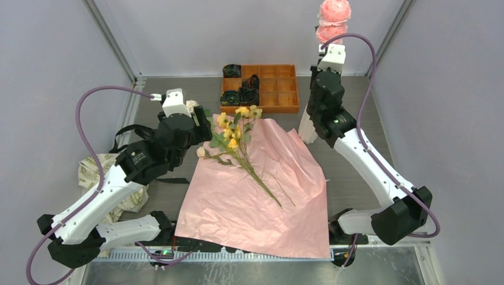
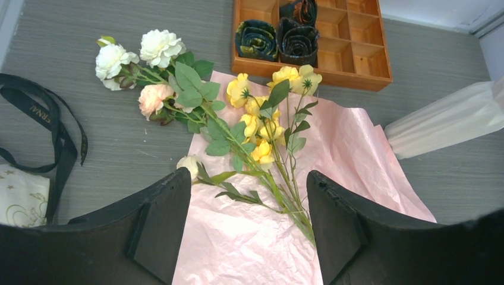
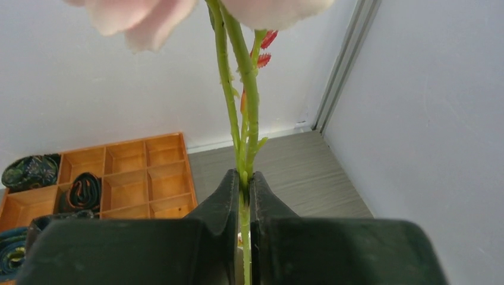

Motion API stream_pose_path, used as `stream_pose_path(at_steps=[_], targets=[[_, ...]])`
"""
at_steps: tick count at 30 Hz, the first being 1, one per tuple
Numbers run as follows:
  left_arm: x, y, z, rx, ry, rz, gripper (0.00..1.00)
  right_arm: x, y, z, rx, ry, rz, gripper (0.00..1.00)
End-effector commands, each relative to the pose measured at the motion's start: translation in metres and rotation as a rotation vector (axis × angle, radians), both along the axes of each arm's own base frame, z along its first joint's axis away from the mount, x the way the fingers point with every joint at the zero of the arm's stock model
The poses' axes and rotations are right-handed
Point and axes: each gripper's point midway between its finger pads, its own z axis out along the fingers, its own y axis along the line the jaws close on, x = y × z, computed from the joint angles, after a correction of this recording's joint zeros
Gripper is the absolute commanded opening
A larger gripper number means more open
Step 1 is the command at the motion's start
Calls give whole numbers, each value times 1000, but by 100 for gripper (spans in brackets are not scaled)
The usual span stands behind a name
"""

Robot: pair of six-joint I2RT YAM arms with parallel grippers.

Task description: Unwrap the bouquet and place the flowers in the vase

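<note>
Right gripper [image 3: 244, 180] clamps pink rose stems [image 3: 250, 101] upright — left gripper [image 2: 249, 181] gapes wide over flowers [image 2: 261, 127] on pink paper [image 2: 350, 148].

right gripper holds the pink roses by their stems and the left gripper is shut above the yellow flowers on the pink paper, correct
No: the left gripper is open, jaws wide above the yellow flowers, as the left wrist view shows. Rest is right.
</note>
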Motion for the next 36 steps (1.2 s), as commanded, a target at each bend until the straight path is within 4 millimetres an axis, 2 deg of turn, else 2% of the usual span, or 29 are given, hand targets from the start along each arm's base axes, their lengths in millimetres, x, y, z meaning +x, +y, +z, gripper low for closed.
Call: stream_pose_path(at_steps=[1, 2, 5, 8, 10, 17, 24, 31, 36], targets=[[7, -15, 3, -54, -13, -17, 72, -3, -1, 8, 68, -49, 5, 16], [7, -17, 3, -58, -10, -23, 72, -4, -1, 5, 67, -41, 7, 23], [9, -25, -1, -62, 5, -42, 73, -8, -2, -2, 75, -23, 5, 53], [11, -32, -5, -66, 20, -59, 73, -14, -5, -7, 97, -3, -3, 68], [12, -36, -8, -66, 30, -68, 73, -19, -7, -14, 100, 34, -4, 72], [16, -49, -16, -68, 57, -96, 73, -41, -18, -9, 161, 36, -27, 77], [20, -72, -35, -94, 124, -143, 75, -77, -28, 12, 261, -9, 13, 78], [24, -114, -86, -207, 309, -214, 74, -125, -38, 44, 378, -101, 106, 78], [29, -132, -126, -218, 425, -191, 71, -146, -33, 47, 421, -83, 183, 78]])
